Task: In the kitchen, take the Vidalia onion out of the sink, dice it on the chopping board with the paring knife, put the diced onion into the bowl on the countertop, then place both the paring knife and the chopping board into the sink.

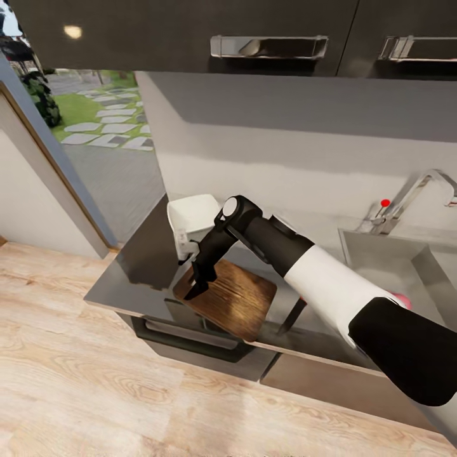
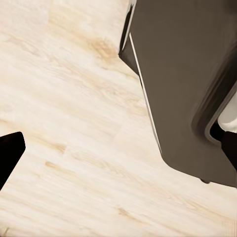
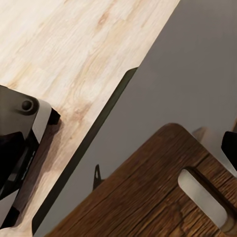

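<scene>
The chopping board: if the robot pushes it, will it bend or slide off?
The chopping board looks like thick wood, so it probably stays stiff. The countertop looks glossy, so it may slide easily. Its corner seems to jut past the front edge, so a push outward might tip it off.

chopping board (image 1: 231, 301) on countertop (image 1: 136, 270), bowl (image 1: 190, 222) behind, sink (image 1: 393, 266) right, knife perhaps between

The right gripper (image 1: 198, 287) hangs over the chopping board (image 1: 231, 300) (bowl (image 1: 190, 219) just behind).

The dark wooden chopping board (image 1: 231, 301) lies flat at the table's (image 1: 136, 266) front edge; the white bowl (image 1: 190, 222) sits at its 11 o'clock, the grey sink (image 1: 393, 266) at 3.
</scene>
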Robot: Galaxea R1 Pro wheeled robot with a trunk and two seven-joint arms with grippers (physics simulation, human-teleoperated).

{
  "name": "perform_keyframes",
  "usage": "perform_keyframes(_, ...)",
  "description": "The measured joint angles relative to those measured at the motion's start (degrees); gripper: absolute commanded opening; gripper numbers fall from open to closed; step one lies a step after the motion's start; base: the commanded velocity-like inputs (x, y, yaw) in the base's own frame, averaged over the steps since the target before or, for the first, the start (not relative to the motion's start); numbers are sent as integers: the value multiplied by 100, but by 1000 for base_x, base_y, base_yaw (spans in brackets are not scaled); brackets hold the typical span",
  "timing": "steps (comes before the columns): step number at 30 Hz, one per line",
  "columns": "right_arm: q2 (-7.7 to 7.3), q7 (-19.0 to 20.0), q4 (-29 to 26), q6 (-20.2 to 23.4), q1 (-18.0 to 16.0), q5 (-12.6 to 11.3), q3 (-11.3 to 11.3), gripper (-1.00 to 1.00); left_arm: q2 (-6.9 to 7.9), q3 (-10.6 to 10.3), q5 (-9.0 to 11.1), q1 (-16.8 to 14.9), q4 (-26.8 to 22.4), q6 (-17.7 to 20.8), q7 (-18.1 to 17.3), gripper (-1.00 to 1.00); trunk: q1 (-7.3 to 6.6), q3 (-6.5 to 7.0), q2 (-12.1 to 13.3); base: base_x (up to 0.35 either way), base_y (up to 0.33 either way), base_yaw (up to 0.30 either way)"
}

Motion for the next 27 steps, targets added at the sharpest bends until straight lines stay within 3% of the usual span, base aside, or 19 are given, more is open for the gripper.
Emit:
perform_keyframes(11,0,-46,0,-2,0,4,3,100,2,-14,-1,0,-4,-12,0,100,0,-88,-1,0,0,57)
perform_keyframes(15,0,-230,-8,1,0,43,41,100,8,-3,-5,0,-7,-12,-10,100,0,-91,-1,0,0,4)
perform_keyframes(20,0,-376,-8,7,0,344,366,100,18,0,-9,0,-8,-2,-16,100,-2,-92,-1,110,0,1)
perform_keyframes(24,0,-396,-9,8,0,595,454,100,25,6,-10,0,-8,-1,-17,100,-3,-92,-1,221,0,0)
perform_keyframes(27,0,-400,-9,6,0,653,480,100,26,8,-10,-1,-8,2,-22,100,-3,-92,-1,240,0,0)
